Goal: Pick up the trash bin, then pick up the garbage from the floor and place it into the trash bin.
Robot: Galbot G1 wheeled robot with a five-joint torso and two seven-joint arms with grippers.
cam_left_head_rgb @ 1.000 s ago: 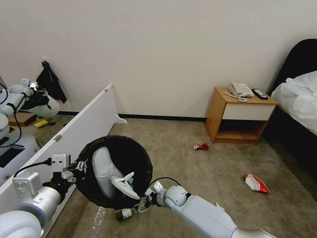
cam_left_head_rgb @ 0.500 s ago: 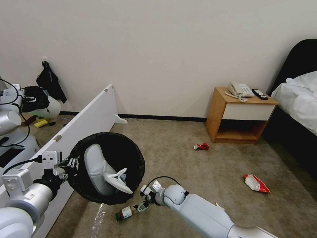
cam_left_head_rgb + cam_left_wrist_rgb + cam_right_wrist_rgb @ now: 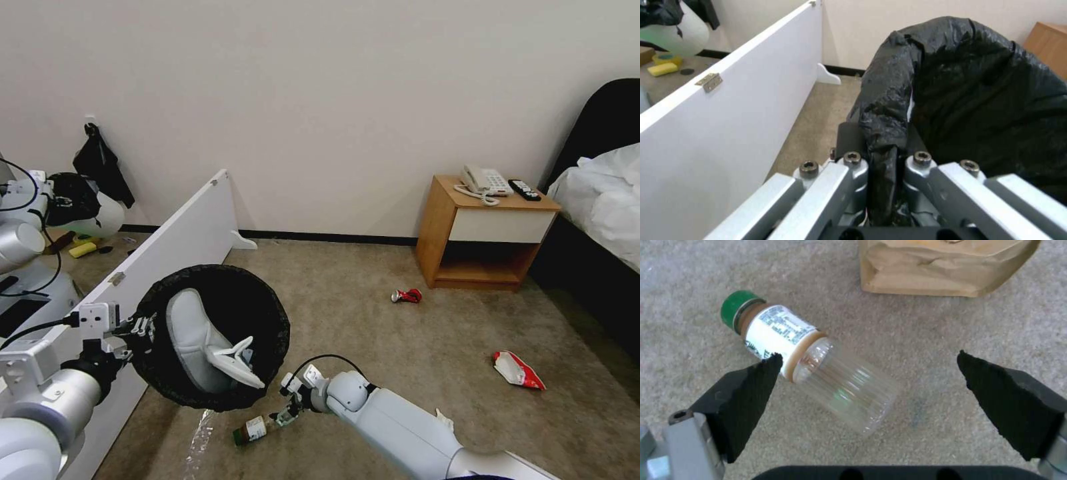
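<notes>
Beige carpet [image 3: 373,333] with litter strewn across it.
We see a green-capped bottle [image 3: 809,358] lying on its side with a brown paper bag [image 3: 947,268] near it, a crushed red can [image 3: 407,295] near the wooden nightstand [image 3: 487,230] that stands on the carpet, and a red-and-white snack packet [image 3: 518,371] well apart toward the bed [image 3: 600,200].

Head view looking forward and down across the floor [image 3: 413,347]; left wrist view pressed close against the trash bin [image 3: 978,93], right wrist view close over the bottle [image 3: 809,356], both shared with head view.
</notes>
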